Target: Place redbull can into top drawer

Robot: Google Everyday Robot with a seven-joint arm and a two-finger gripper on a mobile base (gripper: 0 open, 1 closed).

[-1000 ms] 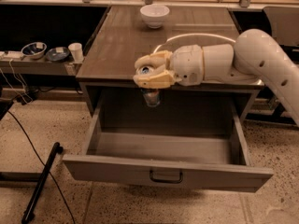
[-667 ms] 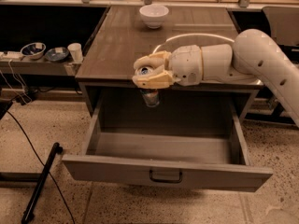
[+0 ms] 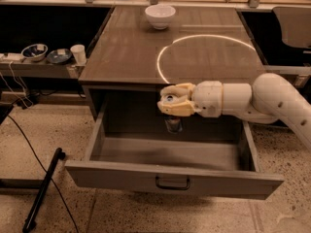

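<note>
Drawer (image 3: 121, 176) open. Gripper (image 3: 172, 112) over its inside, clamped on the top of what looks like the can (image 3: 173, 125), hung upright, apparently not yet on the floor. Left: lower, let go, withdraw.

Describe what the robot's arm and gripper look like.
The arm is white, made of thick, rounded, tube-like segments with smooth shells; no cables show. The gripper, over the open drawer, is pale yellow and knobbly, with a dark round spot on its side.
</note>
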